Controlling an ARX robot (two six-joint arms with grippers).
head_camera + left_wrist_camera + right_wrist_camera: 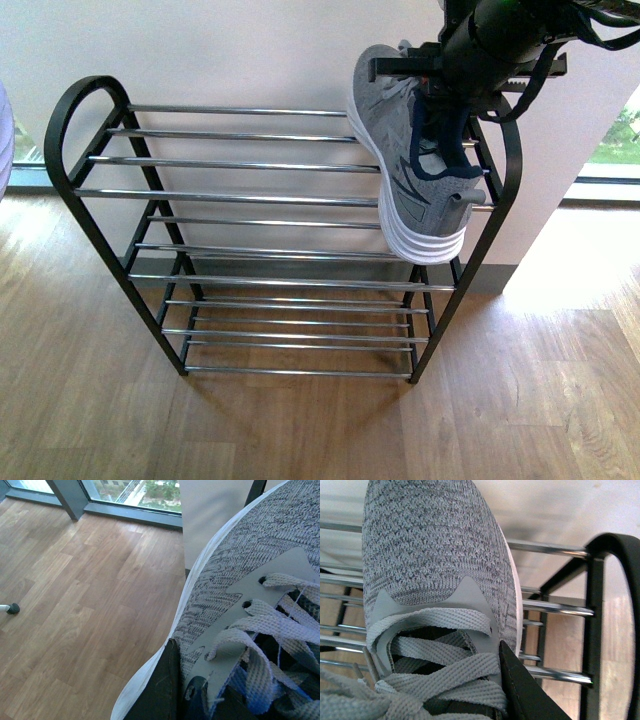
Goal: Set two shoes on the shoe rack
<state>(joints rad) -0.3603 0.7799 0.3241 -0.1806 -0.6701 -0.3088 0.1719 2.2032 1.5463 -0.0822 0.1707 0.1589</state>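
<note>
First sneaker (415,165): grey knit, thick white sole, navy lining, black zigzag. It is held tilted over the right end of the top tier of the shoe rack (88,100), toe toward the white wall (250,50), heel hanging past the front bar. Right gripper (445,100) is clamped on its collar. Right wrist view: toe above the chrome bars (555,610); contact cannot be told. Left wrist view best shows the second sneaker (240,555), with the left gripper (182,695) pinching its side wall above the wood floor (75,605), a window (140,492) beyond.

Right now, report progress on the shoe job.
Done: nothing; no shoe released on the shoe rack. In hand: right end effector holds one shoe tilted at the top tier's right end; left end effector grips the other shoe over floor. Left: set both down.
</note>
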